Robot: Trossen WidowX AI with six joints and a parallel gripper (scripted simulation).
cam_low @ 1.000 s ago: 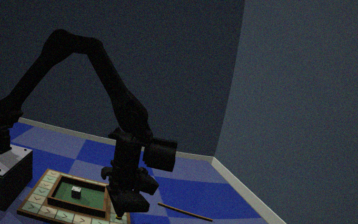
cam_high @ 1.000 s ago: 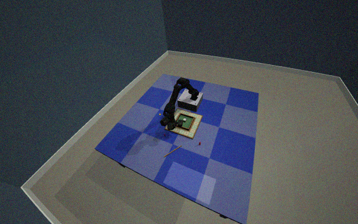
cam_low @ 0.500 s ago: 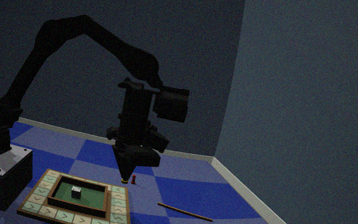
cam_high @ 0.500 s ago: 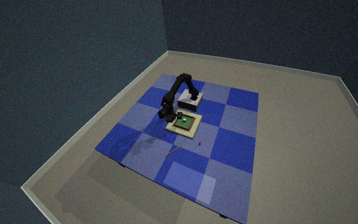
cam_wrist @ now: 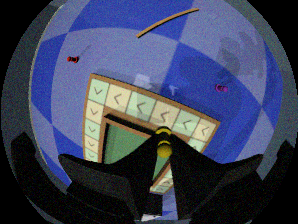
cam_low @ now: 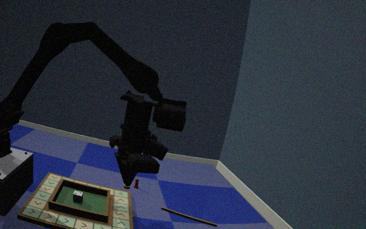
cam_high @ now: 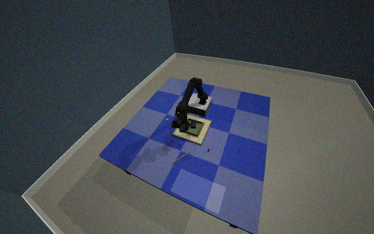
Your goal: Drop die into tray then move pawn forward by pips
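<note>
While the top view is giving only a small dark arm bent over the board [cam_high: 192, 128], the exterior view is showing the gripper [cam_low: 126, 184] pointing straight down with its fingers pinching a small yellow pawn [cam_low: 126, 186]. The pawn is hanging well above the row of squares on the board's right side, between the corners. The wrist view is confirming the pinch: the yellow pawn [cam_wrist: 162, 143] is sitting between the two dark fingertips, over the row of arrowed squares beside the tray [cam_wrist: 120, 143].

Only the exterior view is showing the die [cam_low: 77, 196], lying on the green floor of the tray [cam_low: 81, 208]; in the top view the arm is hiding much of the tray, and the pips on the die's upper face are too small to count.

Counting: one board, one tray, one die. One thin wooden stick [cam_low: 189, 216] is lying on the checkered mat [cam_low: 205, 199], well apart from the board. One red piece [cam_low: 136, 183] is standing on the mat just beside the gripper tip in the exterior view. The wrist view is adding a magenta piece [cam_wrist: 221, 87] off the board's other side. The top view is also showing a small yellow dot [cam_high: 166, 119] on the mat, near the arm.
</note>
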